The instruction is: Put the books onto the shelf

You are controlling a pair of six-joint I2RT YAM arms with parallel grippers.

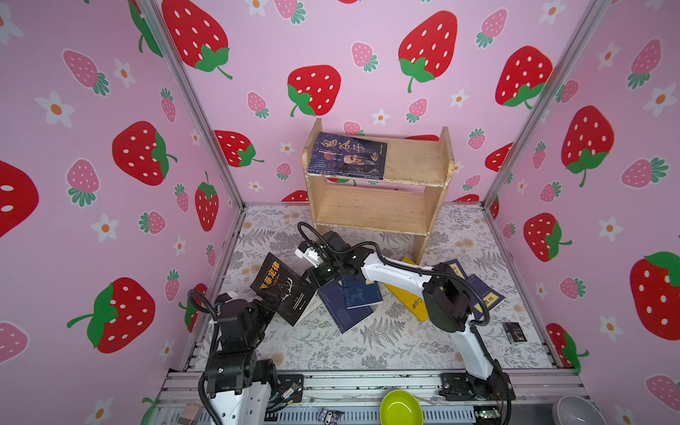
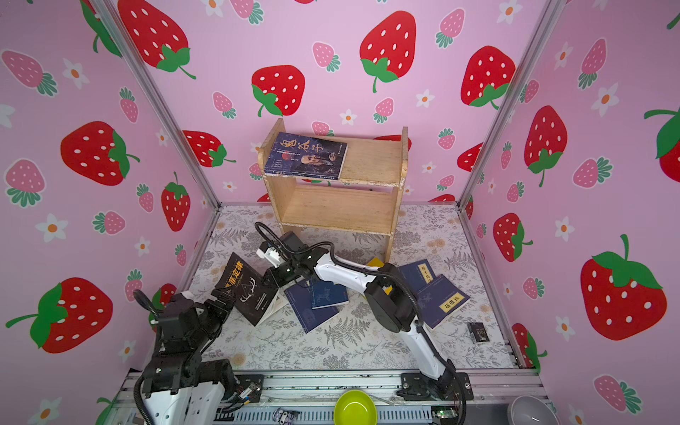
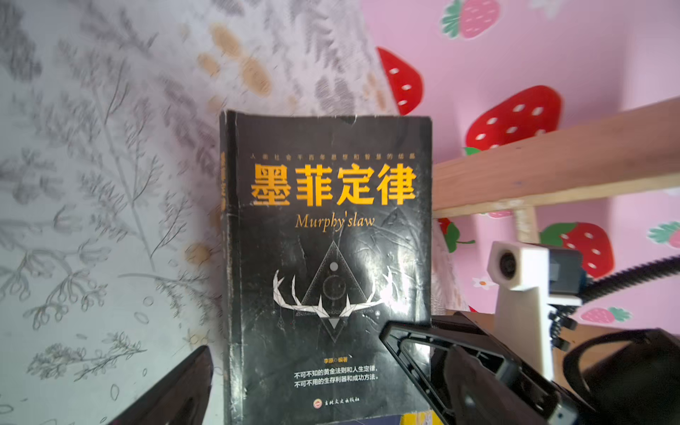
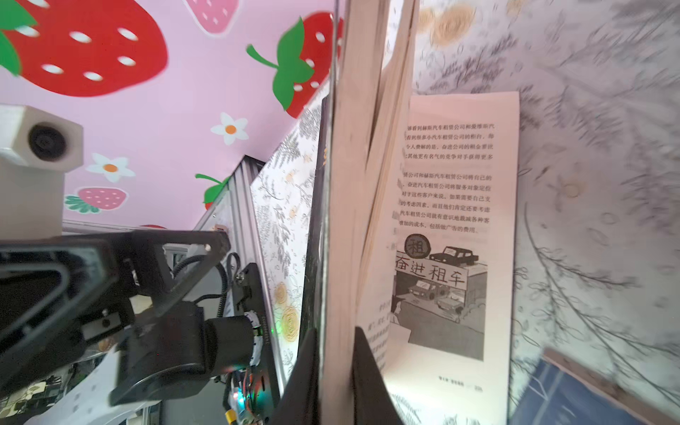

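**Black paperback half-gripped, pages spilling**

The black paperback with white antlers and orange title (image 1: 283, 290) is tipped up off the fern-printed counter (image 1: 386, 342), between the two arms and in front of the light wooden two-tier shelf (image 1: 379, 209). The right gripper (image 4: 336, 368) is clamped on its fore-edge. In the right wrist view the jaws pinch the front cover and most of the page block, while the back pages have dropped open, one illustrated leaf hanging free. The left gripper (image 1: 270, 301) sits at the book's lower corner with its jaws spread wide, holding nothing.

This book looks thick and fairly heavy for a paperback, with a glossy, creased cover (image 3: 331, 257) that is probably slick under the pads. It is limp, not stiff: held at the open edge it will likely sag and fan. A safer hold would span the full thickness, both covers included, close to the spine.

A dark purple portrait paperback (image 1: 347, 156) already lies flat on the shelf's top tier; the lower tier is bare. Thin navy paperbacks (image 1: 353, 300) and a yellow paperback (image 1: 408, 298) lie on the counter, partly under the right arm.
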